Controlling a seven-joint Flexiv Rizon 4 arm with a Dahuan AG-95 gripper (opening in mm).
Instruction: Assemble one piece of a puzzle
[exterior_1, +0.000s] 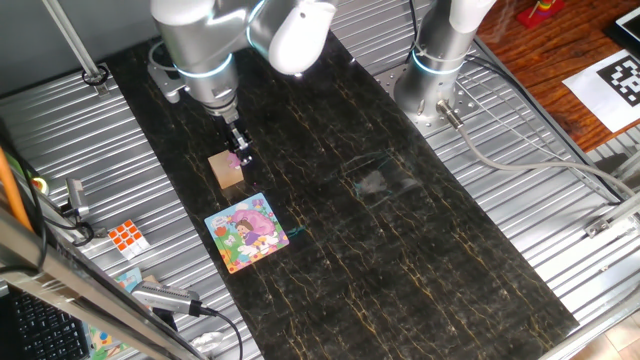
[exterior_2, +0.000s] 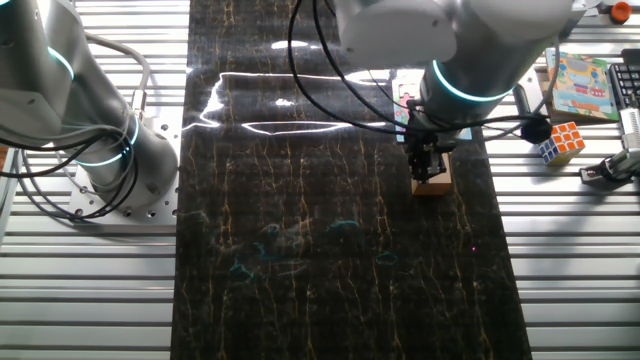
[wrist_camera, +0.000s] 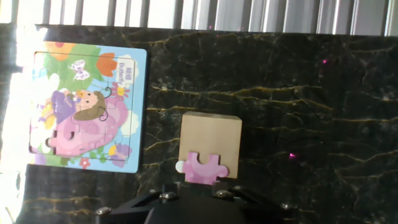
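The piece (wrist_camera: 202, 168) is a small pink-magenta jigsaw part seen at the bottom middle of the hand view, in front of a tan wooden block (wrist_camera: 211, 134). My gripper (exterior_1: 238, 155) hangs straight down over that block (exterior_1: 227, 172), its fingers close together with the pink piece (exterior_1: 236, 158) between their tips. In the other fixed view the gripper (exterior_2: 428, 165) sits just above the block (exterior_2: 432, 183). The puzzle (exterior_1: 246, 232) lies flat a short way in front of the block. In the hand view the puzzle (wrist_camera: 87, 106) is at the left, with a gap in its pink lower part.
A Rubik's cube (exterior_1: 127, 236) lies on the ribbed metal beside the dark mat, also seen as the cube (exterior_2: 563, 141). A picture card (exterior_2: 582, 85) lies beyond it. A second arm's base (exterior_1: 440, 60) stands at the mat's far side.
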